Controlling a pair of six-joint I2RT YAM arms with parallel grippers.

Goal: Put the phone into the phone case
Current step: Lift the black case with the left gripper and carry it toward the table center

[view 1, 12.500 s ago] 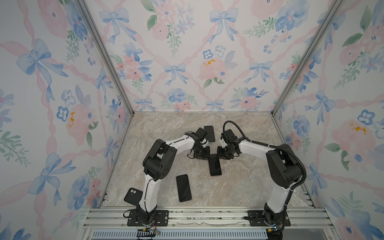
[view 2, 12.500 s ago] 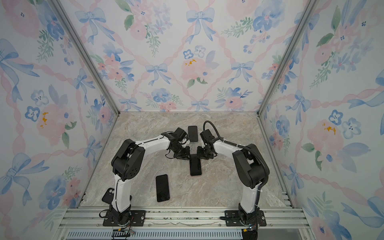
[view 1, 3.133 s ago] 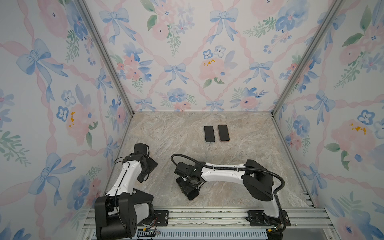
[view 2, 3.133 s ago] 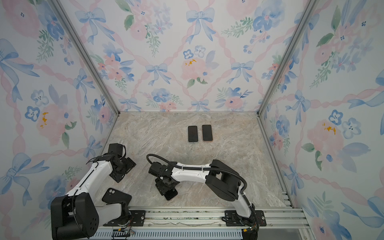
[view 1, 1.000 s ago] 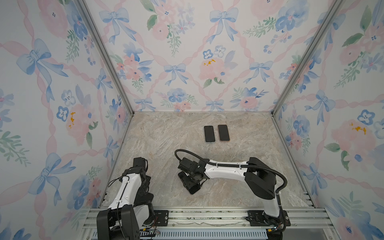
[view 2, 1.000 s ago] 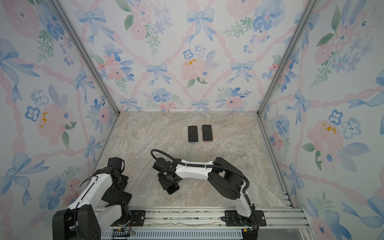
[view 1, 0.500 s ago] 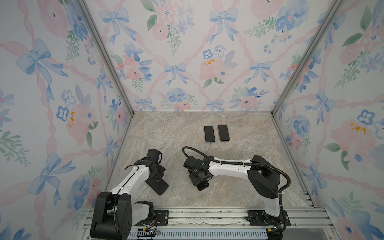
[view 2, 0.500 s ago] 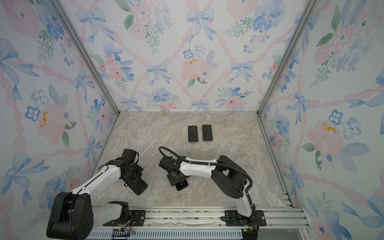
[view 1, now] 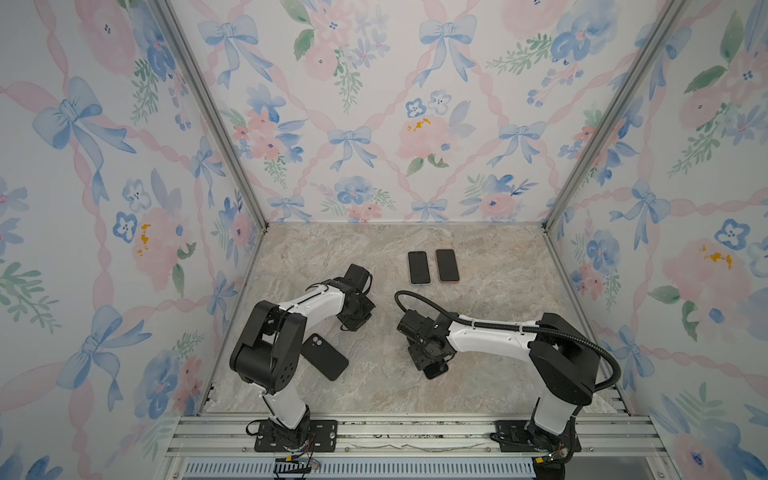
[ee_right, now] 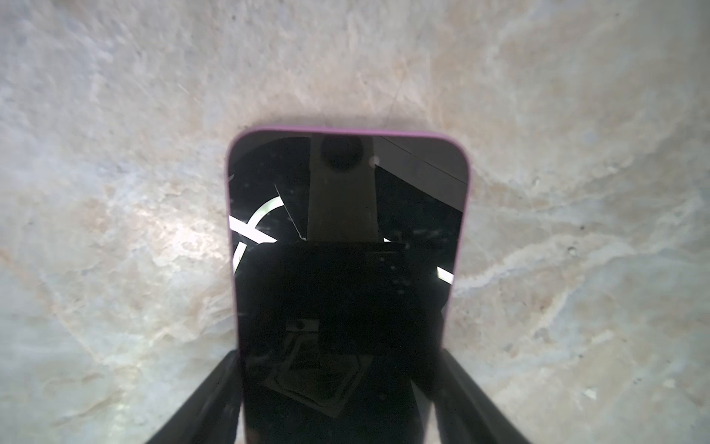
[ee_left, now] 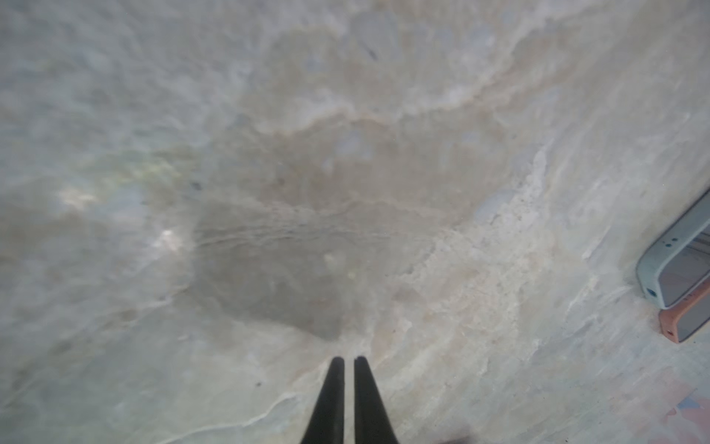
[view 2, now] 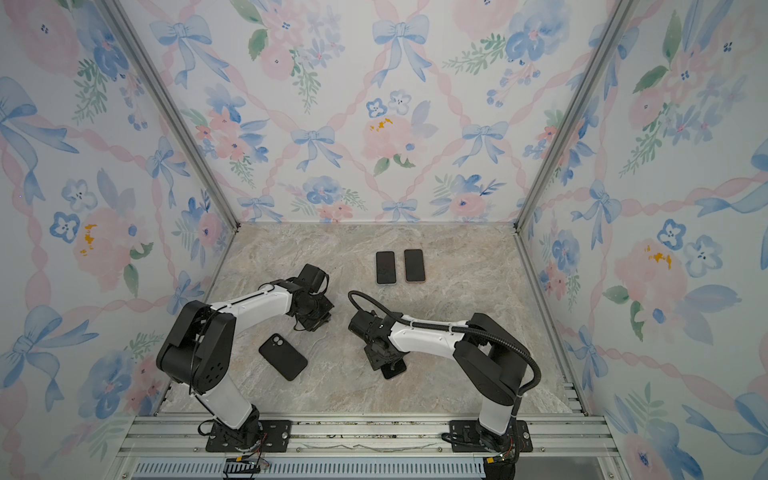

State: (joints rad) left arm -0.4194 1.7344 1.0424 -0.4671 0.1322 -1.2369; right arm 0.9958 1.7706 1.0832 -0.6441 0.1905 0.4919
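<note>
Black and camera side up, the phone case lies free on the marble worktop near the front. Just beyond, the right claw pinches the pink-edged phone by its sides; the left claw is pressed together, empty. Farthest, two phones lie side by side.

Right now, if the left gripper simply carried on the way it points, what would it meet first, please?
Probably just the bare marble tabletop: the shut left gripper points at open surface. The two cased phones lie off to the side; depth is uncertain.
</note>
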